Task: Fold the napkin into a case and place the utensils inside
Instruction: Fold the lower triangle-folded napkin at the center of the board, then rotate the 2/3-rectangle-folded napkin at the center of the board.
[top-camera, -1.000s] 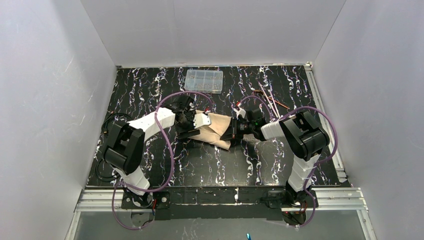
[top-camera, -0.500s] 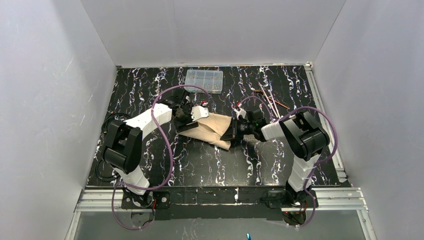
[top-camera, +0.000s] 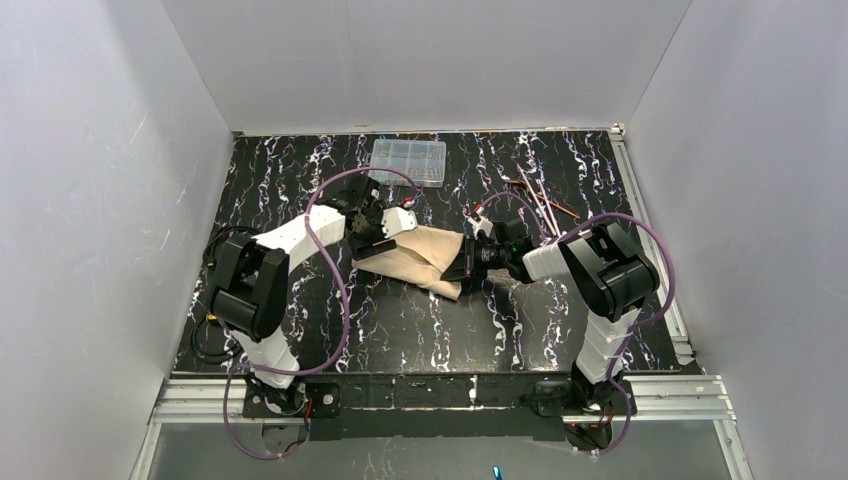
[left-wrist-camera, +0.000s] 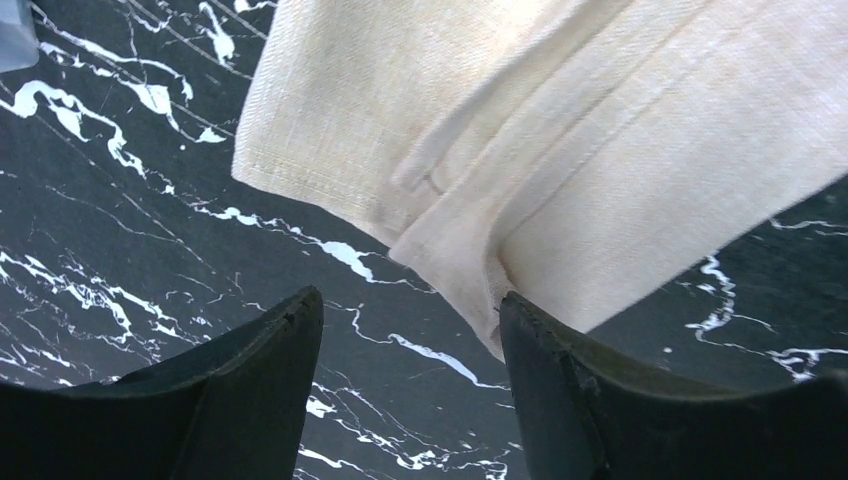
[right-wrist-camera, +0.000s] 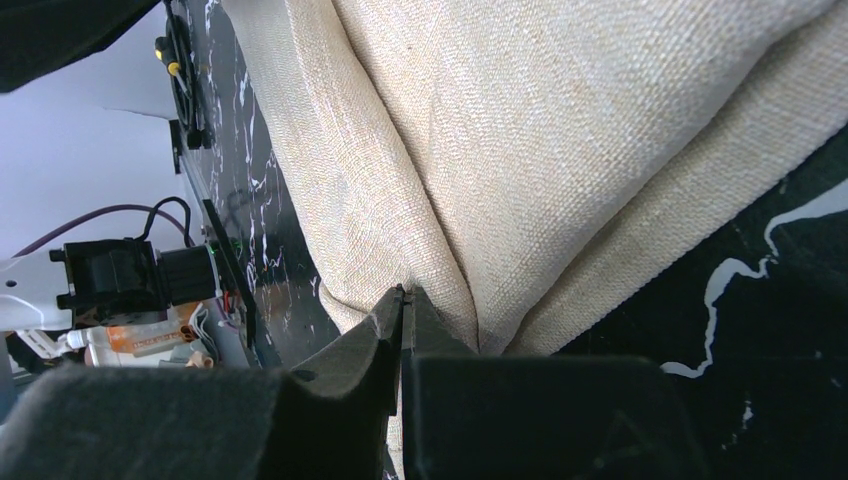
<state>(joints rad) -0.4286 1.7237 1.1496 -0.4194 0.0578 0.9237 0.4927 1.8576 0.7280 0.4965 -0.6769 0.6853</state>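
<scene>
At table (top-camera: 300, 170) centre, R tool (right-wrist-camera: 403, 295) pinches napkin (top-camera: 425, 258) edge; L tool (left-wrist-camera: 407, 298) wide, empty, over its corner.

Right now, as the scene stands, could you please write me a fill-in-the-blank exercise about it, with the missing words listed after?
1. The right end effector is ___ on one edge of the napkin.
2. The left end effector hangs over the napkin's other end with its jaws ___, holding nothing.
3. The utensils lie on the table, on the robot's ___ side of the napkin.
4. No utensil is yet ___ the napkin.

Missing words: shut; open; right; inside.
</scene>
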